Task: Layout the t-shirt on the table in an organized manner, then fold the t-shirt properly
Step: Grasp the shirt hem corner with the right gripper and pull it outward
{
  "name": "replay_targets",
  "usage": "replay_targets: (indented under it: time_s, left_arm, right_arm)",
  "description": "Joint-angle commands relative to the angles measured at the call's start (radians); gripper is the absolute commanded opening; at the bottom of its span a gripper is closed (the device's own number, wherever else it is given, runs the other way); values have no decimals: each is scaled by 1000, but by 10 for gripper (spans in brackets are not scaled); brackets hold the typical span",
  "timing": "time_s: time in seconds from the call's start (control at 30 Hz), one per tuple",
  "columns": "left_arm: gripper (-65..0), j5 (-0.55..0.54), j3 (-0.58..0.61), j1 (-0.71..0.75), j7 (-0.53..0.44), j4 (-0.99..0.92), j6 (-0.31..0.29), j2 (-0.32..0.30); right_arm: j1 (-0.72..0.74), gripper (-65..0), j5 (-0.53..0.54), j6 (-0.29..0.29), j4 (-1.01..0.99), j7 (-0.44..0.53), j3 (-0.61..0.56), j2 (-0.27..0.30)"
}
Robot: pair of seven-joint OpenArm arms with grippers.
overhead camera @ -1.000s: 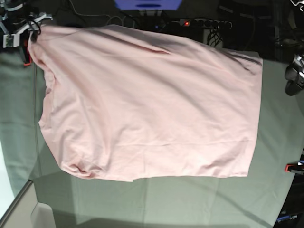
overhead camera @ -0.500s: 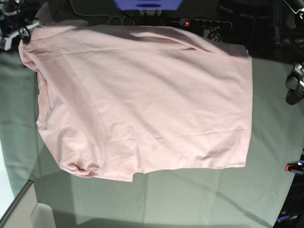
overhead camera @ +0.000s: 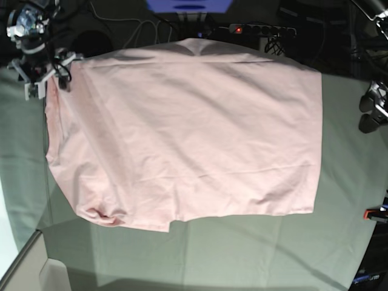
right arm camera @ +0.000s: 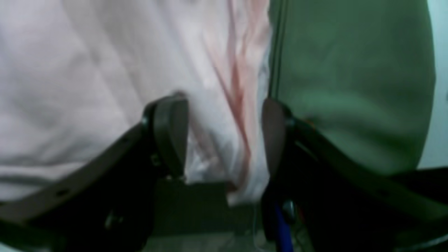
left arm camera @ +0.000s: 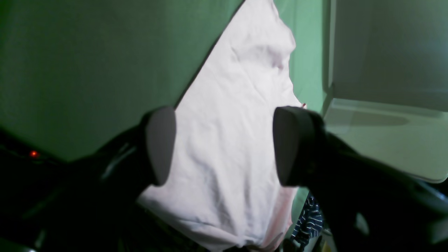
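The t-shirt point(overhead camera: 188, 127) lies spread on the table point(overhead camera: 242, 254) with its plain pink side up; no lettering shows. Its near left corner is bunched. My right gripper point(overhead camera: 51, 76) stands at the shirt's far left corner. In the right wrist view that gripper point(right arm camera: 224, 136) is open, and a creased edge of the t-shirt point(right arm camera: 87, 70) hangs loosely between its fingers. My left gripper point(overhead camera: 371, 112) hovers off the shirt's right edge, apart from it. In the left wrist view it point(left arm camera: 224, 147) is part open, with the t-shirt point(left arm camera: 245, 70) lying beyond it.
A power strip with a red light point(overhead camera: 260, 29) and cables lie past the table's far edge. A red clamp point(overhead camera: 376, 213) grips the right edge. A pale box point(overhead camera: 54, 273) stands at the near left corner.
The shirt has narrowed, its right edge pulling in. Its far left corner has dropped from the right gripper's height and the far edge now bulges at the middle. The left gripper has barely moved.
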Motion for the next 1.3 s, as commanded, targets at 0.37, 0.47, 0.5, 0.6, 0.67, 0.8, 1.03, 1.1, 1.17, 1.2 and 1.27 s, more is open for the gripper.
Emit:
replay_targets:
  time_s: [0.37, 0.47, 0.5, 0.6, 0.67, 0.8, 1.03, 1.1, 1.17, 1.2, 1.27]
  left_arm:
    - [-224, -22, -7, -34, 0, 25, 5, -14]
    - [-224, -22, -10, -21, 2, 25, 5, -23]
    - [-224, -22, -11, -21, 5, 25, 5, -23]
    - [-224, -23, -11, 3, 2, 27, 5, -25]
    - [-224, -23, -11, 11, 2, 27, 5, -25]
    - [-224, -23, -13, 37, 2, 27, 5, -22]
    - [-224, -25, -13, 61, 0, 27, 5, -20]
    - [-224, -25, -14, 61, 0, 27, 5, -22]
    - [-224, -25, -14, 61, 0, 27, 5, -22]
    - [-224, -25, -14, 63, 0, 27, 5, -22]
    - [-224, -25, -14, 69, 0, 27, 5, -22]
  right_arm:
    - [414, -310, -139, -4, -208, 18, -5, 52]
    - [592, -310, -215, -4, -377, 24, -5, 98]
    - [649, -310, -232, -4, -435, 26, -5, 114]
    - [799, -310, -241, -4, -618, 26, -5, 178]
    - [888, -310, -241, -4, -753, 29, -5, 224]
    - [1011, -310, -241, -4, -1014, 122, -5, 301]
    - [1038, -310, -241, -4, -1322, 415, -144, 361]
    - [1035, -310, -241, -4, -1365, 452, -189, 361]
    - [1035, -314, -241, -4, -1402, 471, -207, 361]
    - [1035, -315, -241, -4, -1416, 477, -209, 361]
    - [1035, -337, -241, -4, -1429, 489, -209, 361]
